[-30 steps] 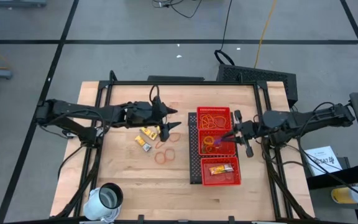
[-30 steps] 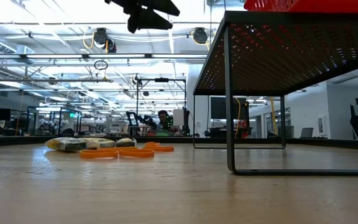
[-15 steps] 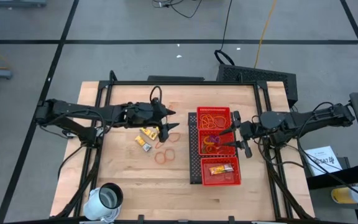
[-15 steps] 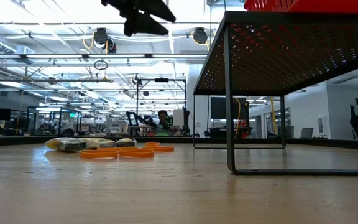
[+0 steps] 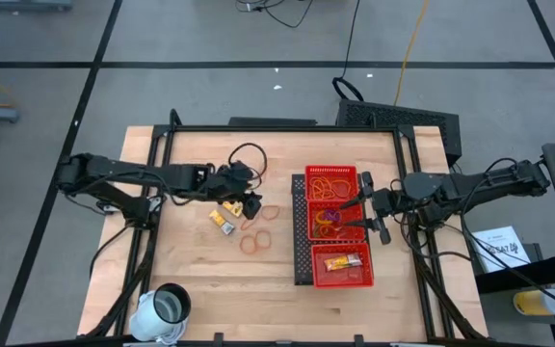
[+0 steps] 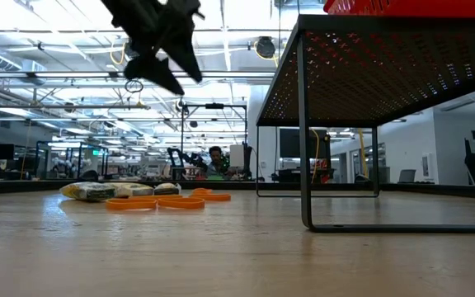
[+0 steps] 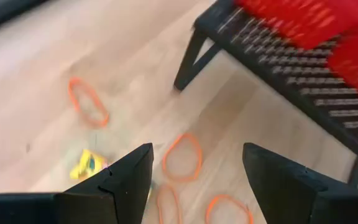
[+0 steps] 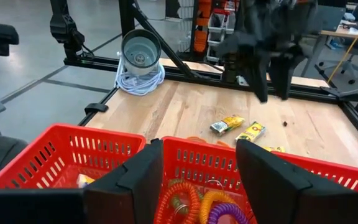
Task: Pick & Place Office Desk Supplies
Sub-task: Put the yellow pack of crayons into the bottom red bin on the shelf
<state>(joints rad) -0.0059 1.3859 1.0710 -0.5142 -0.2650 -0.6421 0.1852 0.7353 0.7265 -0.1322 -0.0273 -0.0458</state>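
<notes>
While the left pincer (image 5: 250,204) is hanging open and empty above the counter (image 5: 191,260), thin orange rubber-band loops (image 5: 255,243) and small yellow packets (image 5: 224,214) are lying scattered just beneath it, beside the red tray (image 5: 303,229). The right pincer (image 5: 353,209) is gaping empty over the tray's middle compartment, where coiled orange and purple pieces (image 8: 199,205) are showing only partly between its fingers.

Seen from above, the left arm reaches from the frame's left edge toward centre, its left gripper (image 5: 250,203) angled downward with jaws apart. The right arm extends from the right edge, its right gripper (image 5: 352,212) likewise spread.
</notes>
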